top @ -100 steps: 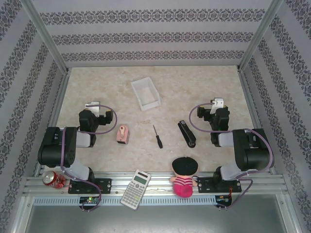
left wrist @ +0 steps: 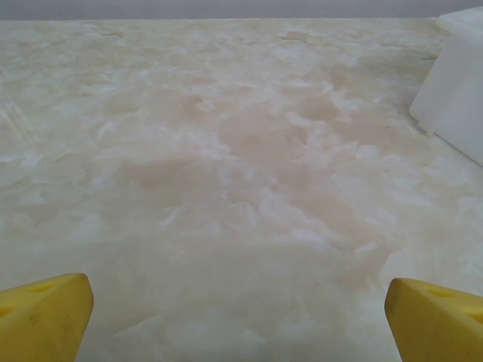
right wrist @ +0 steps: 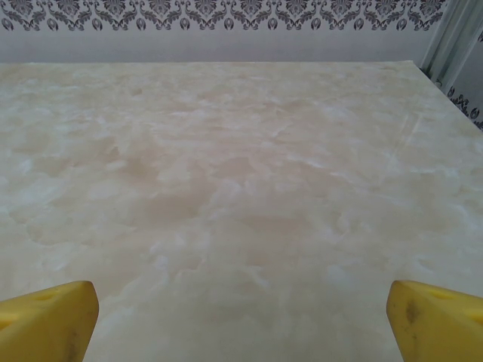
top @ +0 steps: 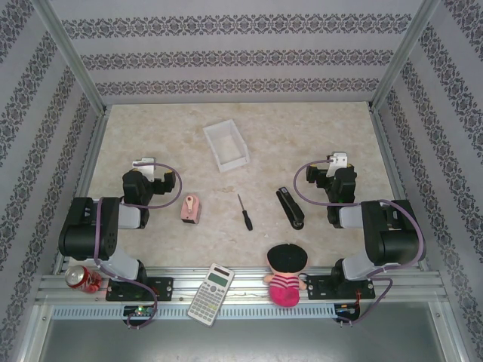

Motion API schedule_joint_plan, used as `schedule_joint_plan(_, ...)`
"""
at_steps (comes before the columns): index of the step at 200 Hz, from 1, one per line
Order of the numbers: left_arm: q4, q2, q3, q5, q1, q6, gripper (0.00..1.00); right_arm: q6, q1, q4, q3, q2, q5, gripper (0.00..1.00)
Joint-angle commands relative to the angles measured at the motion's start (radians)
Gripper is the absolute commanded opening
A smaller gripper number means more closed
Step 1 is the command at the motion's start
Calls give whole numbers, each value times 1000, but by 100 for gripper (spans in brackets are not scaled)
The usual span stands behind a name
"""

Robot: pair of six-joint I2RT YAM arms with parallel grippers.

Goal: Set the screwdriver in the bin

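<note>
Screwdriver (top: 244,212): flat on the table (top: 317,128), about midway between the two arms. It lies nearer to us than the bin and well apart from it. The handle looks to be at the near end, though it is too small from above to be sure.
Bin (top: 212,148): toward the far middle, with nothing in it that I can make out. One white corner (left wrist: 456,90) shows at the right of the left wrist view.
Left claw (left wrist: 241,317): spread wide, nothing between the yellow tips, looking low across the table.
Right claw (right wrist: 241,320): also wide and empty.
Neighbours: a black stapler (top: 290,208) near the screwdriver's right, a pink object (top: 191,207) to its left.
Step in hand: I'd say the reach, since neither claw is at the tool yet.
Doing it well: come straight down over the handle with the fingers set across it. Keep clear of the stapler, close low because the tool is thin, then lift fully before carrying it to the bin.
</note>
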State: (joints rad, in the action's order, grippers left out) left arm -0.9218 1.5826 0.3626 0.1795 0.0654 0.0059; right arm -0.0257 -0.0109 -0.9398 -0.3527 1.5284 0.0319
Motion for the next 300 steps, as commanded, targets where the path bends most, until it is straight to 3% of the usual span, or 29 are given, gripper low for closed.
schedule_joint_plan(1, -39, 10, 18, 32, -12, 0, 99, 4, -9, -36, -17, 9, -18, 98)
schedule_joint_plan(85, -38, 2, 16, 14, -12, -7, 99, -17, -4, -33, -19, 8, 21, 98)
schedule_joint_plan(97, 15, -37, 27, 9, -12, -11, 99, -26, -4, 44, -43, -31, 49, 98)
schedule_joint_plan(112, 184, -142, 73, 48, -12, 0, 99, -36, -6, 219, -97, -118, 100, 98)
schedule_joint_plan(141, 681, -329, 259, 95, -12, 59, 99, -113, -34, 524, -180, -317, 294, 98)
schedule_joint_plan(157, 936, -395, 375, 85, -12, 86, 99, -245, -53, 836, -298, -391, 325, 98)
schedule_joint_plan(170, 1083, -446, 440, 64, -12, 106, 99, -337, -74, 1090, -406, -411, 268, 98)
schedule_joint_plan(217, 1583, -519, 714, 100, -12, 153, 99, -399, -465, 1558, -566, -513, 225, 98)
schedule_joint_plan(252, 1782, -473, 875, 138, -12, 165, 99, -506, -765, 1768, -631, -472, 166, 95)
schedule_joint_plan(277, 1849, -441, 934, 160, -12, 169, 99, -523, -848, 1777, -642, -368, 27, 84)
schedule_joint_plan(300, 1873, -436, 945, 187, -12, 176, 99, -526, -888, 1754, -646, -258, -23, 84)
